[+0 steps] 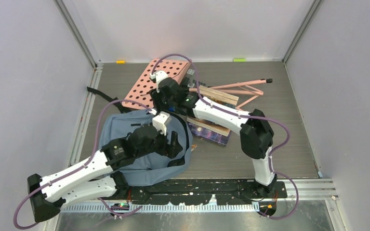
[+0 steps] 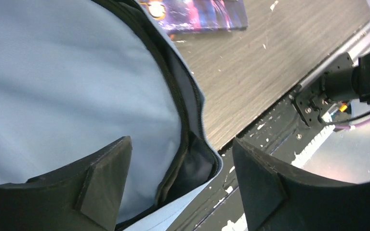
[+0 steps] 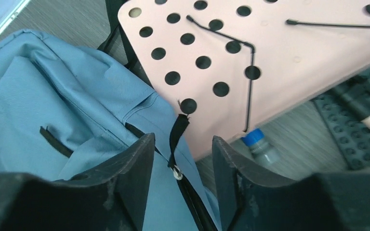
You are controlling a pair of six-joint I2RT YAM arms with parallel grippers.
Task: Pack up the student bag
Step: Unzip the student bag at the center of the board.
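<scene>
The student bag (image 1: 118, 130) is dusty blue-grey with black zipper trim and straps. The pegboard (image 1: 147, 84) is pale pink, dotted with rows of round holes. The table (image 1: 279, 144) shows grey wood grain. A book (image 1: 214, 136) has a purple-and-blue printed cover, and the bottle cap (image 3: 255, 136) is blue.

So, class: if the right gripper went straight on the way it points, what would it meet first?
Probably the black zipper pull of the student bag, lying between the right gripper's open fingers; depth is unclear, and the pink board lies close behind.
</scene>
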